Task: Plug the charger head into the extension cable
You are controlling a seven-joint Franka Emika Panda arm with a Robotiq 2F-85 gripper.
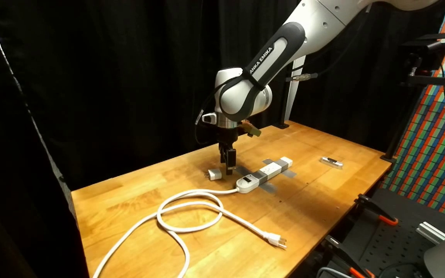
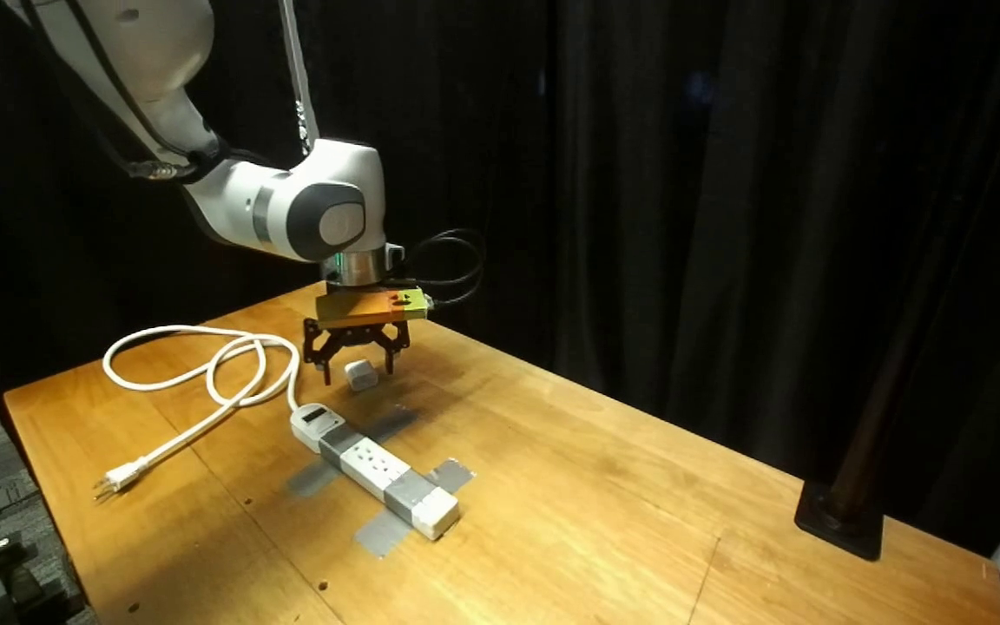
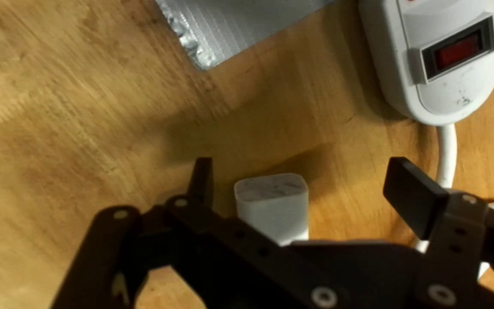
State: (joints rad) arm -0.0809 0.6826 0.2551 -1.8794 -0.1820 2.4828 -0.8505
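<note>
The charger head is a small white block lying on the wooden table, its prongs pointing away from the socket bar. It also shows in an exterior view and the wrist view, its lower part hidden there by the gripper. The extension cable's white socket bar is taped down beside it; its switch end shows in the wrist view. Its looped cord ends in a plug. My gripper is open and empty, low over the table. The charger head appears between the fingers, nearer the left finger in the wrist view.
Grey tape strips stick out on both sides of the socket bar. A small flat object lies toward the table's far right. A black post base stands on the table. Clamps grip the table's edge.
</note>
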